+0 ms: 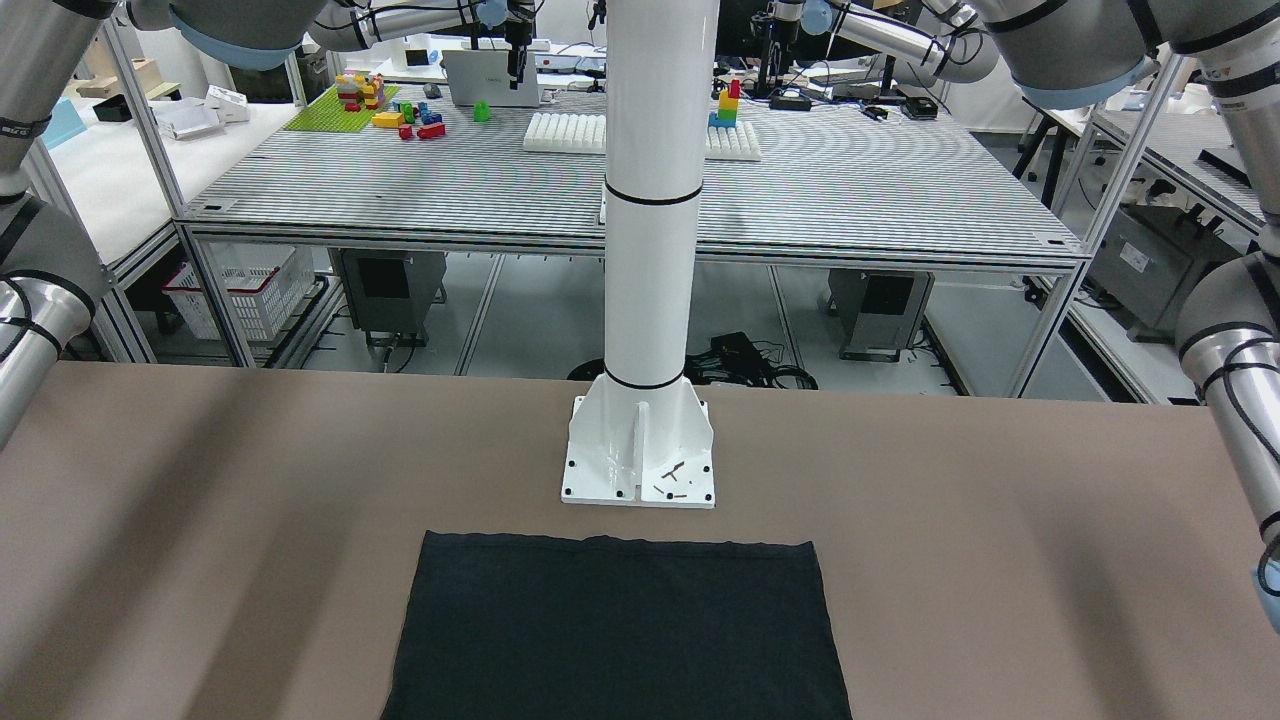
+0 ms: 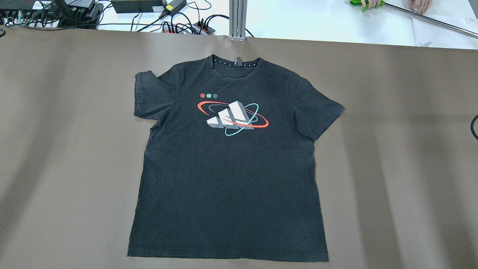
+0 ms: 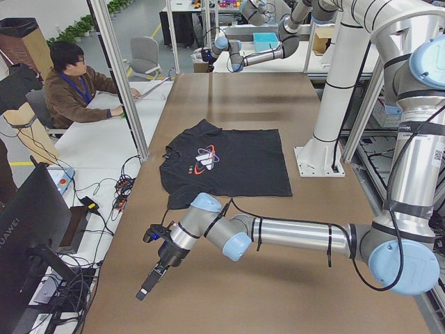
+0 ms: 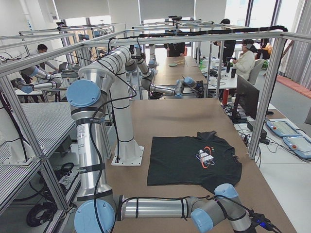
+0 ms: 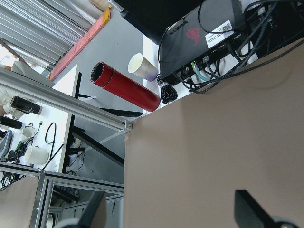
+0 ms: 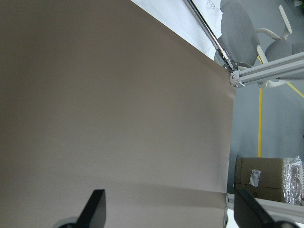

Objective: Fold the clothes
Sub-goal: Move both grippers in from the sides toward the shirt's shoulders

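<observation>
Brown table [image 2: 392,149] — black T-shirt [image 2: 227,179] flat — striped workbench [image 1: 850,190] beyond

Silver arms [image 3: 292,233], pale-blue joint caps [image 3: 403,268], white pedestal [image 1: 650,250].

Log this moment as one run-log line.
fold: not begun | T-shirt: flat, unfolded, print up | left hand: open, empty | right hand: open, empty

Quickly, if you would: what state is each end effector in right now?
Left end effector: open, holding nothing.
Right end effector: open, holding nothing.
</observation>
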